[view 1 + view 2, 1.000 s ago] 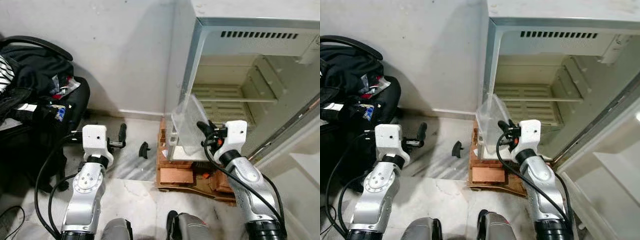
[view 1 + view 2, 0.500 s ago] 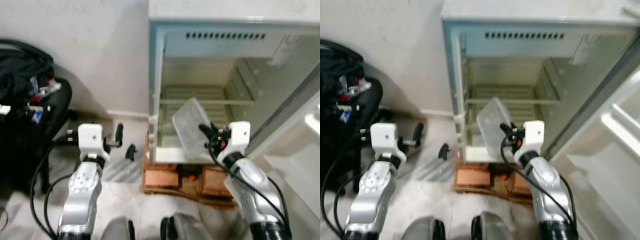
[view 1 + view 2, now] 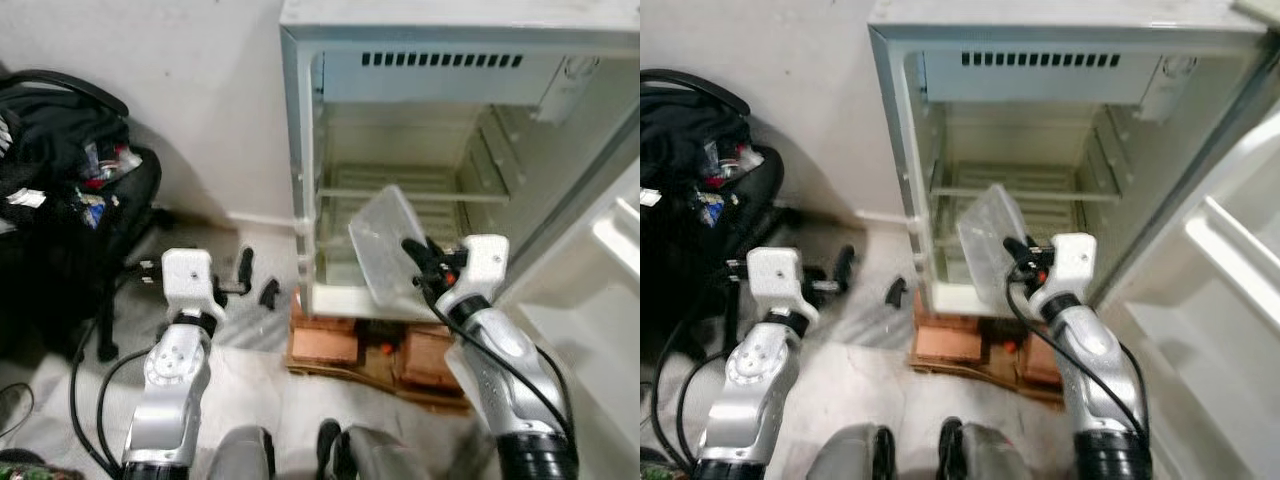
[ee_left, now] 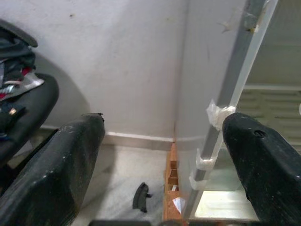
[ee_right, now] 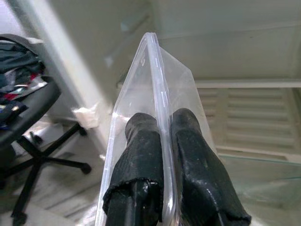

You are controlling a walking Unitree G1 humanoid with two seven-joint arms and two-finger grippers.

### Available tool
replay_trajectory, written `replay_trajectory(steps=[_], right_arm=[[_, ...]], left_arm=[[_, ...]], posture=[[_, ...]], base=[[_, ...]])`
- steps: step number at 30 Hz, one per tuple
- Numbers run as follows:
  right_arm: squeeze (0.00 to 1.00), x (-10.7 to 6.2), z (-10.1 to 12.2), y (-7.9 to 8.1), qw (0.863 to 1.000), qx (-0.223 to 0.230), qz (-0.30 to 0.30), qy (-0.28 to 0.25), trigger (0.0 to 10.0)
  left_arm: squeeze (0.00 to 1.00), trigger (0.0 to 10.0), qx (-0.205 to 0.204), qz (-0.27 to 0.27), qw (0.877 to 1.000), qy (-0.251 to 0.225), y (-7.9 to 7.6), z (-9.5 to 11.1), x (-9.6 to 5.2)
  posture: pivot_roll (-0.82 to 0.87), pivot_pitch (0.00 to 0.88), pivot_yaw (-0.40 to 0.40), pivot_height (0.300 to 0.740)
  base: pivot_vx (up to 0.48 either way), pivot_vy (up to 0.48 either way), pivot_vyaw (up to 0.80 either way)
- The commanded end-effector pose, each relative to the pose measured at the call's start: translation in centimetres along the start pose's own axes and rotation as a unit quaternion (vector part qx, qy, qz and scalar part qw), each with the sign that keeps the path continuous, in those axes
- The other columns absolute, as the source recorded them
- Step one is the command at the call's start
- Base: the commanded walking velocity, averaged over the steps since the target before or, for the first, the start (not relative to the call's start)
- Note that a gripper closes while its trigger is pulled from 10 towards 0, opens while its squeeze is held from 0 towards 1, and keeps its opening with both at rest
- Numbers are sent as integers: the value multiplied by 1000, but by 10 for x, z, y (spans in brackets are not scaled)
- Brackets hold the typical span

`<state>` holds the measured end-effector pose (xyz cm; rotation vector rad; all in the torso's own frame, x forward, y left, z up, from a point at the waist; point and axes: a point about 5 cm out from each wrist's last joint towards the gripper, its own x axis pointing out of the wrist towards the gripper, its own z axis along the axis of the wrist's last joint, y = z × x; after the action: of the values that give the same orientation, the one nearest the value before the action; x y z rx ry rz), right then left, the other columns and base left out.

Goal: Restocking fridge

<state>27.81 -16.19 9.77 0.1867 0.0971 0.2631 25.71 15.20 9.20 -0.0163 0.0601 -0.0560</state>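
An open fridge (image 3: 300, 150) stands against the wall, its inside bare apart from a glass shelf (image 3: 410, 193). My right gripper (image 3: 418, 258) is shut on the rim of a clear plastic container (image 3: 385, 240). It holds the container tilted in front of the fridge's lower compartment. In the right wrist view both fingers (image 5: 141, 141) pinch the container's rim (image 5: 157, 70) between them. My left gripper (image 3: 195, 263) hovers low to the left of the fridge. It is open, and its fingers (image 4: 61, 174) stand wide apart with nothing between them.
The fridge door (image 3: 610, 270) hangs open on the right. The fridge rests on a base of bricks and boards (image 3: 330, 345). A black office chair (image 3: 80, 200) piled with clothes stands at the left. A small black piece (image 3: 268, 292) lies on the floor near the fridge's left corner.
The camera has swung, so the fridge now sits more in the middle. The container, still in my right gripper, now stands before the opening instead of by the fridge's left edge.
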Motion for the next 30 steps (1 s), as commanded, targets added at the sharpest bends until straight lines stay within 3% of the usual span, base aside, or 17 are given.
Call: replay_trajectory(steps=[1,6,30], right_arm=[[0,2,5,0,1000,-2,-8,-17,10000],[0,6,8,4,999,6,-16,-29,10000],[0,13,14,4,997,-6,-49,-53,10000]], left_arm=[[0,10000,1,7,1000,-3,3,2,-1],[0,10000,-2,9,1000,-3,3,2,-2],[0,10000,-15,5,1000,-2,3,2,-4]], posture=[[43,129,-14,740],[45,129,-14,740],[45,146,-17,740]], base=[[0,0,0],[0,0,0],[0,323,0]])
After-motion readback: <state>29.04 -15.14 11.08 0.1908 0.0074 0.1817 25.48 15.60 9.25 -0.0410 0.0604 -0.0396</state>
